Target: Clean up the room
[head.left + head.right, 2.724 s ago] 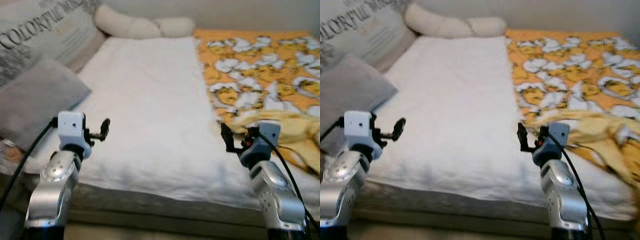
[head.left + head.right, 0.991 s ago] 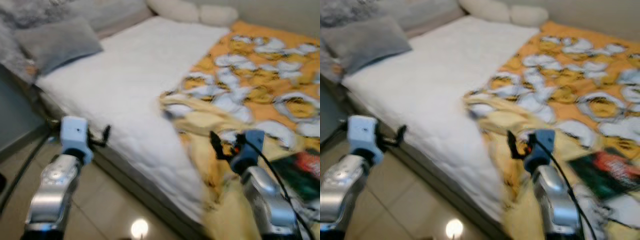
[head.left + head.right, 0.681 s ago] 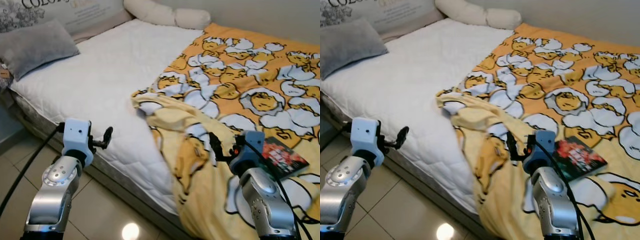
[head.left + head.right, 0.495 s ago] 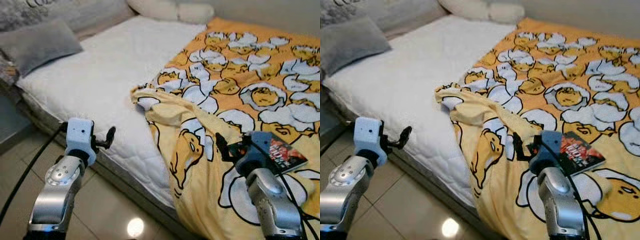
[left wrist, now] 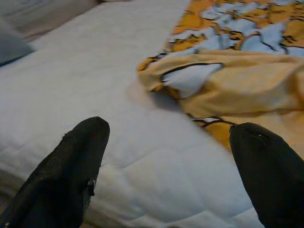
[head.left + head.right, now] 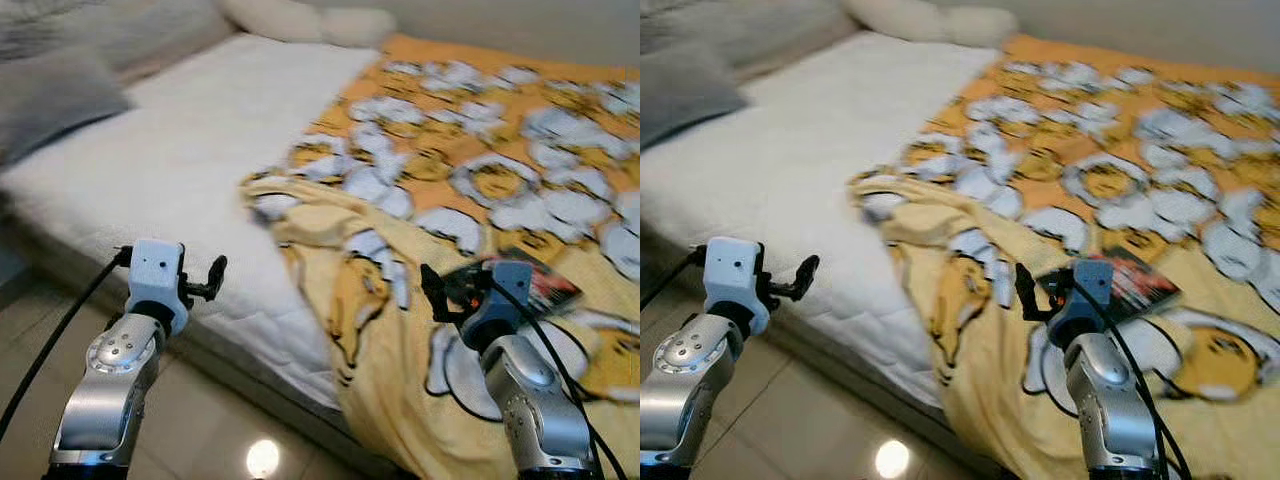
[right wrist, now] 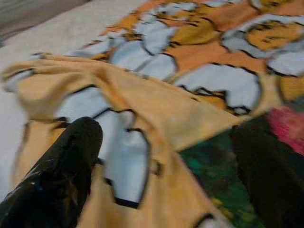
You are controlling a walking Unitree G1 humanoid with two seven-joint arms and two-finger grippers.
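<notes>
Right wrist view looks past wide, empty jaws at the book (image 7: 223, 166), lying flat on the blanket (image 6: 970, 290) just ahead of the right gripper (image 6: 1032, 292) and angled away to its right. The left gripper (image 6: 212, 279), jaws also wide, hangs well apart at the bed (image 6: 190, 160) edge, so the right arm is the nearer.

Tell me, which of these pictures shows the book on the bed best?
The right eye view: the book lies on the yellow blanket just past the right gripper, blurred but nearly whole. The left eye view shows it partly behind that gripper; the right wrist view catches a blurred red and green corner.
</notes>
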